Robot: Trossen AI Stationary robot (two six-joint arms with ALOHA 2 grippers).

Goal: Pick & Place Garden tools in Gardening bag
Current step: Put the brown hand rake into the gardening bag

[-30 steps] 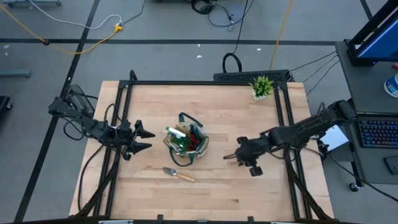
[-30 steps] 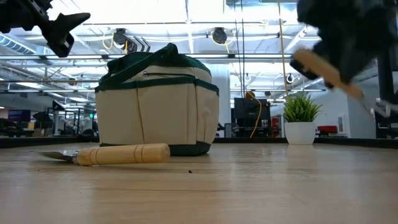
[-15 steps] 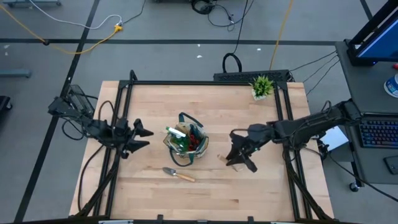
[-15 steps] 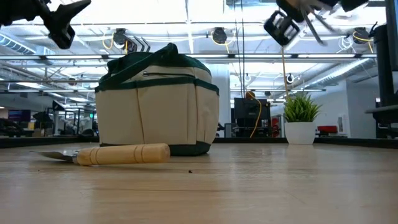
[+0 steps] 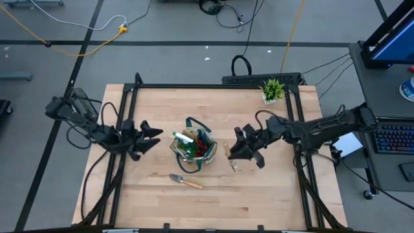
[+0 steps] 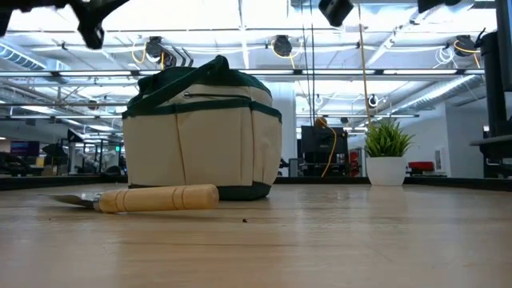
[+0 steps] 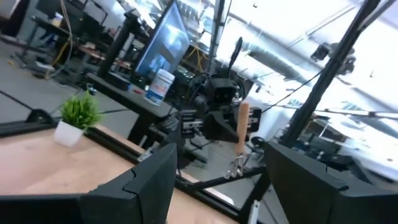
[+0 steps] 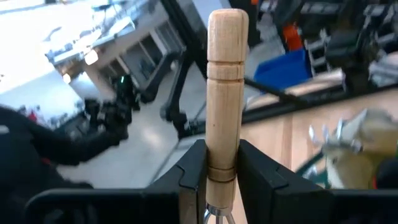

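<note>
Gardening bag (image 5: 194,150): khaki tote with green trim, standing upright near the middle of the surface (image 5: 259,194), already holding several tools.

Hand fork (image 8: 226,93): wooden-handled, clamped between the closed fingers of the right gripper (image 5: 240,150), raised off the surface just right of the bag. In the right wrist view its long axis runs upright, crosswise to the fingers, handle end up, metal end down.

Trowel (image 5: 185,181): lies flat on the surface just near of the bag, axis running left to right, blade to the left, handle to the right.

Left gripper (image 5: 150,133): hangs left of the bag, fingers spread, holding nothing.

Step in hand: carrying the fork to the bag. Next move, as judged: bring the left gripper over to the bag while the right keeps holding the fork. The trowel remains to be collected.
</note>
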